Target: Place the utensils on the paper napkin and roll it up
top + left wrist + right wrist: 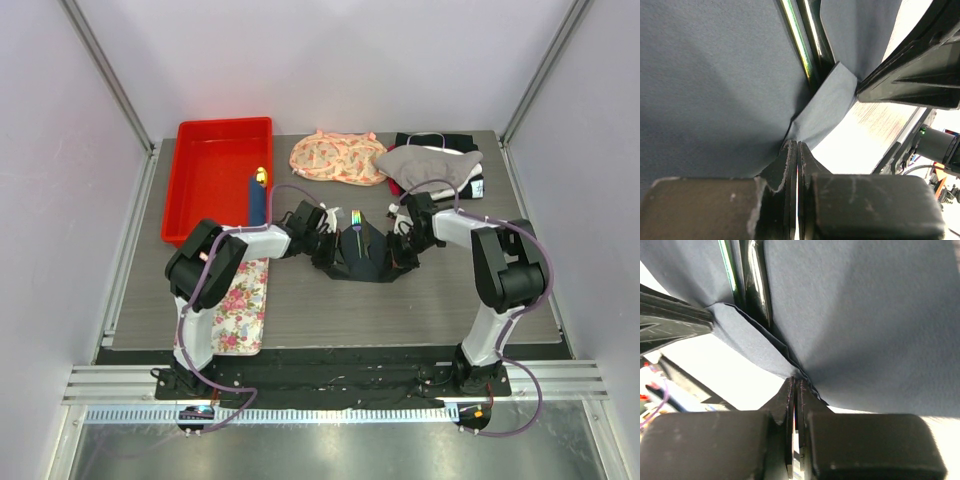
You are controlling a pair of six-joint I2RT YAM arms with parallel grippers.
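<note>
The paper napkin [357,258] lies dark at the table's middle, its near edge folded up over the utensils' ends. The utensils [356,221] rest along its centre, showing as a shiny strip at the far end. My left gripper [325,243] is shut on the napkin's near edge at the left, and my right gripper [398,243] is shut on its near edge at the right. In the left wrist view the jaws [798,144] pinch a fold of the napkin [715,75] with the utensils [801,47] just beyond. The right wrist view shows the same: closed tips [795,381], napkin [865,315], utensils [756,280].
A red bin [200,190] at the back left holds a blue yellow-tipped stick [257,195]. A floral cloth [240,305] lies at the near left. Peach floral cloth [335,157], grey cloth [430,165] and black cloth [460,141] sit along the back edge.
</note>
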